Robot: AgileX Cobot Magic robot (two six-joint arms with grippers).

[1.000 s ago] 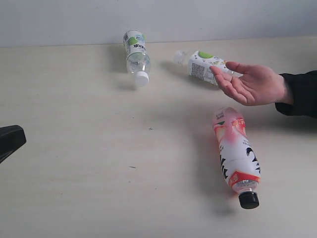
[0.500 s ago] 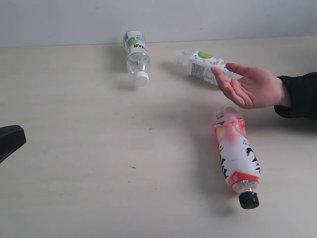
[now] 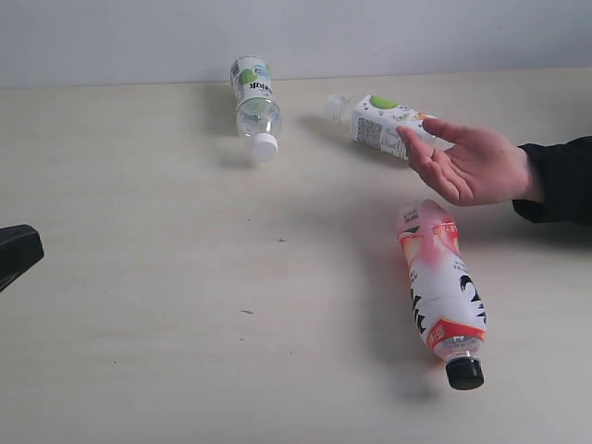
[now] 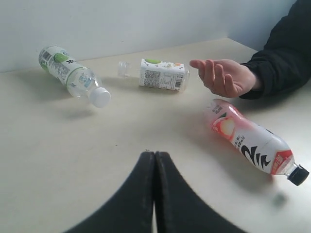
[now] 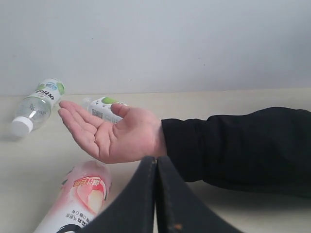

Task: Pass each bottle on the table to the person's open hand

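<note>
Right wrist view: right gripper (image 5: 156, 160), jaws pressed together and empty, with the pink-white bottle (image 5: 77, 199) lying on the table (image 5: 24, 162) close ahead, just beside the person's open hand (image 5: 114, 133). Exterior view: bottle's long axis runs from hand toward near table edge, black cap (image 3: 464, 373) at the far end. Left gripper (image 4: 154, 155), likewise pressed together, well apart; right arm judged nearer.

Glossy plastic bottles (image 3: 442, 287); matt wood-grain table (image 3: 139, 324); blk cloth sleeve (image 3: 560, 180)

Left end effector (image 4: 154, 155), black, curved, tapering (matte)
</note>
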